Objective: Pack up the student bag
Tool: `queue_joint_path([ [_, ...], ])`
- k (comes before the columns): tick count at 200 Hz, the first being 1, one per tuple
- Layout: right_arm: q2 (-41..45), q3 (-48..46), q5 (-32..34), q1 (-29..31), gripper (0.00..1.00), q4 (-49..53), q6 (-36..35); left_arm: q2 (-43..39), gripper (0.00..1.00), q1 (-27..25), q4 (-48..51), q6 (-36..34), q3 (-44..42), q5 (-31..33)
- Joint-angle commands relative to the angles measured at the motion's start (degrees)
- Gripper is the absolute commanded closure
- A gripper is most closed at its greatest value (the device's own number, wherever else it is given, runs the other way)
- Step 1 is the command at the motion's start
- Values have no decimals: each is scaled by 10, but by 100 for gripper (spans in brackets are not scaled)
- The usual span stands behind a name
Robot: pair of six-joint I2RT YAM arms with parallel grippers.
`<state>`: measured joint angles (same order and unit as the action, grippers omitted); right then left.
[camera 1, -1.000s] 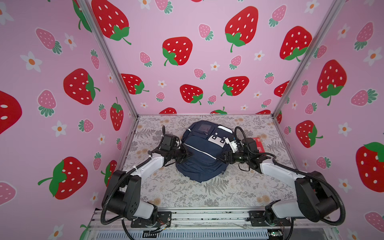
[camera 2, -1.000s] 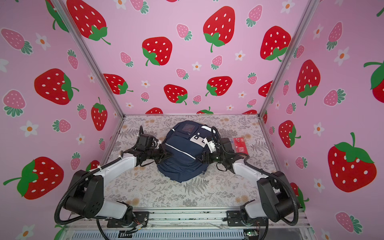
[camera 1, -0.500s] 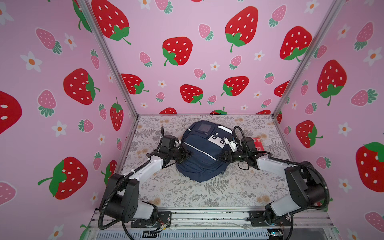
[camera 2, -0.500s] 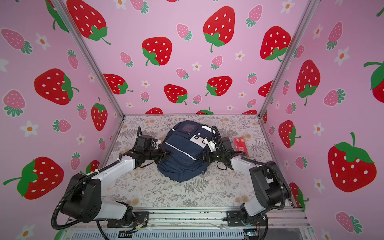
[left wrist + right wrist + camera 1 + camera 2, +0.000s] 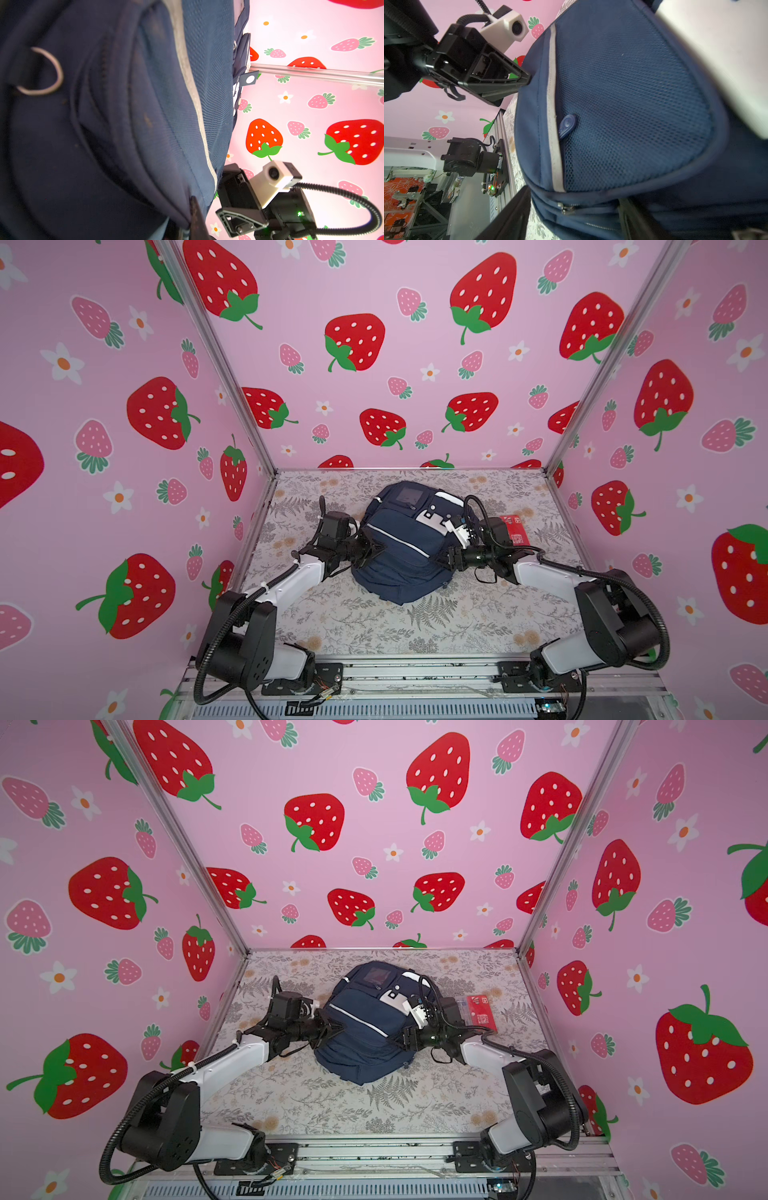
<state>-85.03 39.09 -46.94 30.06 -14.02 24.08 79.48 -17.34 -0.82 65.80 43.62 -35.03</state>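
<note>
1. Black fingers of the left gripper (image 5: 375, 547) are pinching shut on the side fabric of the student bag (image 5: 399, 564), coming in at the bag's 9 o'clock.
2. Navy and front face up, the student bag is lying mid-table on the floral cloth (image 5: 374, 626). In both top views its long axis is running roughly 12 to 6 o'clock. The end with the small window pocket (image 5: 405, 497) is pointing to 12, and the white patch (image 5: 432, 517) is sitting toward 1 o'clock.
3. The right gripper (image 5: 440, 562) is meeting the bag at 3 o'clock. In the right wrist view its jaws are standing apart, straddling the zip edge (image 5: 566, 207).
4. A flat red packet (image 5: 515, 531) is lying at the bag's 2 o'clock, just beyond that arm.
</note>
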Motion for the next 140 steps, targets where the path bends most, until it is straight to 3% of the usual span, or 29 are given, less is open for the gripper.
queue_joint_path([
  [1,27,-17,-13,16,34,-7,12,-14,100,1,-44,14,-2,-10],
  [59,58,-34,24,62,38,-19,38,-19,100,3,-48,19,-11,-6],
  [96,71,-27,94,81,60,-10,54,-21,100,3,-51,23,-13,-5],
  [140,64,-21,139,92,66,7,47,-22,100,4,-51,24,-15,-4],
])
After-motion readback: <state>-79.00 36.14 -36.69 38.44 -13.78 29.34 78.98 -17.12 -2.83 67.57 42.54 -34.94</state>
